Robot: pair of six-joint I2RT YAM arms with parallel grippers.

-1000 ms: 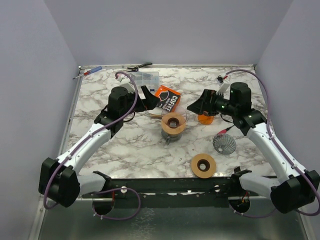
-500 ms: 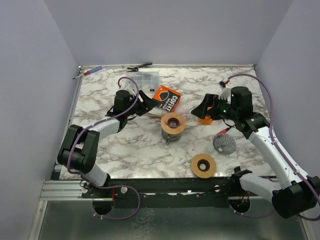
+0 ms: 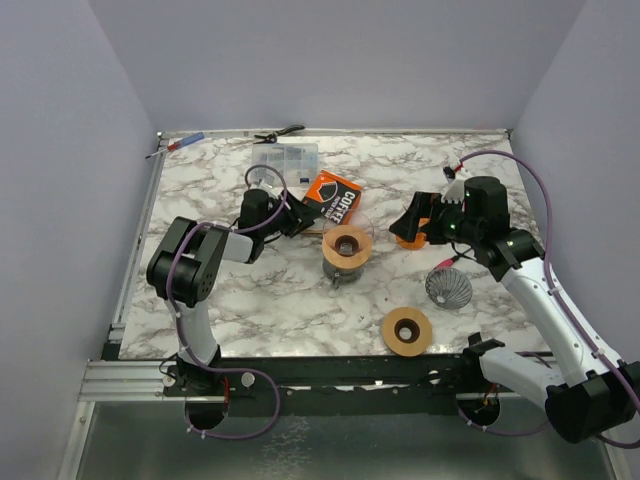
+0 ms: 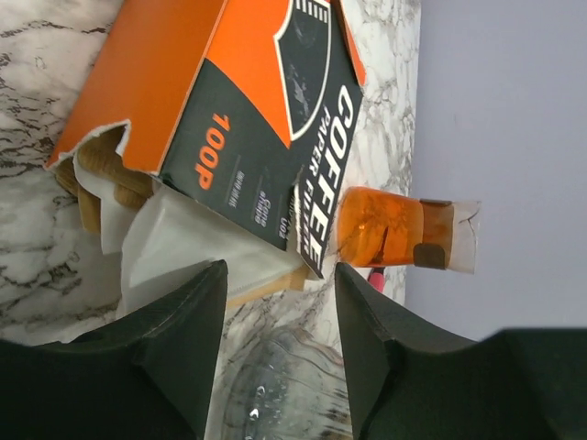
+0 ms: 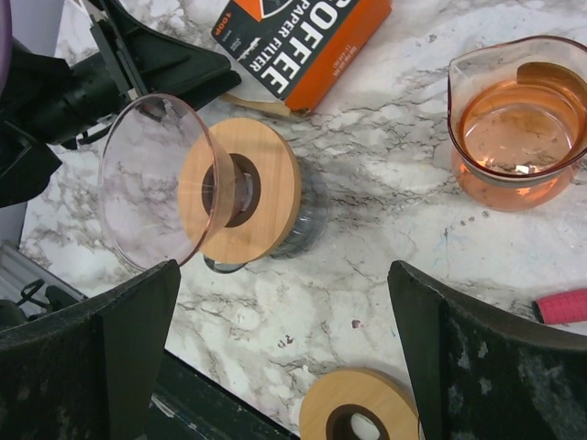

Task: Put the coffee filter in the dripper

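Note:
The orange-and-black coffee filter box (image 4: 248, 119) lies on its side, its torn end open. White filter paper (image 4: 174, 238) and brown filters (image 4: 92, 183) stick out of it. My left gripper (image 4: 280, 275) is low at that open end with its jaws apart; the white paper's edge lies beside the left fingertip, and nothing is clamped. The glass dripper (image 3: 347, 245), with a wooden collar (image 5: 252, 202), stands just in front of the box (image 3: 335, 195). My right gripper (image 5: 284, 302) hangs wide open above the marble, holding nothing. In the top view the left gripper (image 3: 298, 220) faces the box.
A glass pitcher of orange liquid (image 5: 518, 137) stands by the right gripper (image 3: 412, 218). A loose wooden ring (image 3: 407, 330) and a wire mesh cone (image 3: 448, 288) lie nearer. A clear compartment case (image 3: 285, 157), pliers (image 3: 278, 132) and a screwdriver (image 3: 175, 145) are at the back.
The left arm has folded back on itself, its gripper dropped low at the box's open end and its jaws narrowed. The right gripper has drawn back a little to the right.

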